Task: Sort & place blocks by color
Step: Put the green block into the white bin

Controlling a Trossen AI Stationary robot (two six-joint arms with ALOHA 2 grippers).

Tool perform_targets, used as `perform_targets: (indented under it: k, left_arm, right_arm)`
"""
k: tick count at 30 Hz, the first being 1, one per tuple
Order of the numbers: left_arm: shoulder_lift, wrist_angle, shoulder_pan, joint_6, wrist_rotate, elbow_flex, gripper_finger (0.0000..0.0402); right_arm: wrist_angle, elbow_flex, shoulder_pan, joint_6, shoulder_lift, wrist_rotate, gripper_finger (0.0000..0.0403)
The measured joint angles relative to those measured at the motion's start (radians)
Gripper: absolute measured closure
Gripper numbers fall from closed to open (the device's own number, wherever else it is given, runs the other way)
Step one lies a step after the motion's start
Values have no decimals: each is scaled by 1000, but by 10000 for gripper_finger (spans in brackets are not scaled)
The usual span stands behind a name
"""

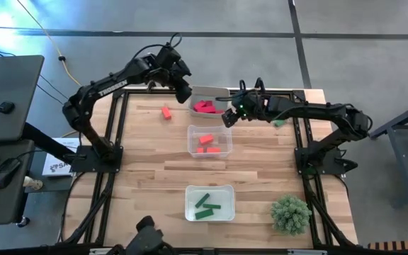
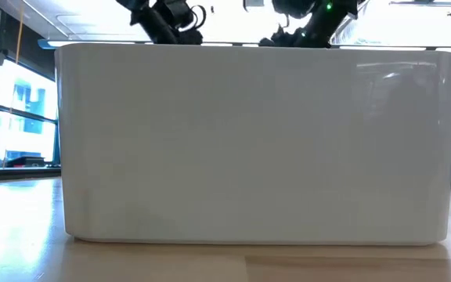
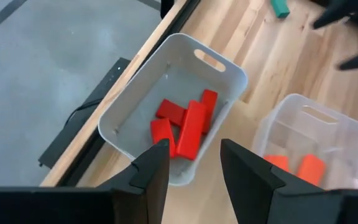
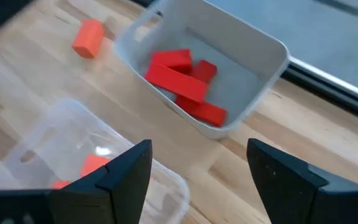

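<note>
Several crimson blocks (image 3: 185, 124) lie in the white tray (image 1: 195, 94) at the table's far edge. Orange blocks (image 1: 207, 140) sit in the clear middle tray (image 1: 192, 149), and green blocks (image 1: 205, 205) in the near tray (image 1: 190, 191). One orange block (image 1: 166, 112) lies loose on the table left of the far tray. A green block (image 1: 280, 122) lies under my right arm. My left gripper (image 3: 194, 168) hangs open above the far tray's left side, holding nothing. My right gripper (image 4: 197, 168) stands part open between the far and middle trays, holding nothing.
A bushy green plant (image 1: 290, 214) stands at the near right corner. In the low view the near tray's white wall (image 2: 257, 141) hides nearly the whole table. Bare wood lies left of the trays.
</note>
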Motion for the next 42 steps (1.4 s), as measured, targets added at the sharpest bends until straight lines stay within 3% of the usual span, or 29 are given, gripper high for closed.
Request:
perform_targets:
  k: [7, 16, 26, 30, 37, 42]
  left_arm:
    - [-80, -60, -31, -81, -1, 0, 268]
    - [-137, -95, -100, -189, 0, 0, 268]
    - [-147, -94, -198, -235, 0, 0, 268]
    - [-146, -94, -225, -243, -2, 0, 268]
    - [-146, -94, -252, -203, -77, 0, 268]
    - [-146, -94, -252, -150, -80, 0, 268]
  right_arm:
    - [-104, 0, -103, -83, 0, -107, 151]
    - [-217, 0, -252, -310, 0, -212, 151]
    - [-362, 0, -457, -523, 0, -259, 151]
    - [-386, 0, -540, -443, 0, -260, 151]
    - [-451, -1, -664, -102, 0, -314, 151]
    - [-557, -2, -710, 46, 0, -324, 151]
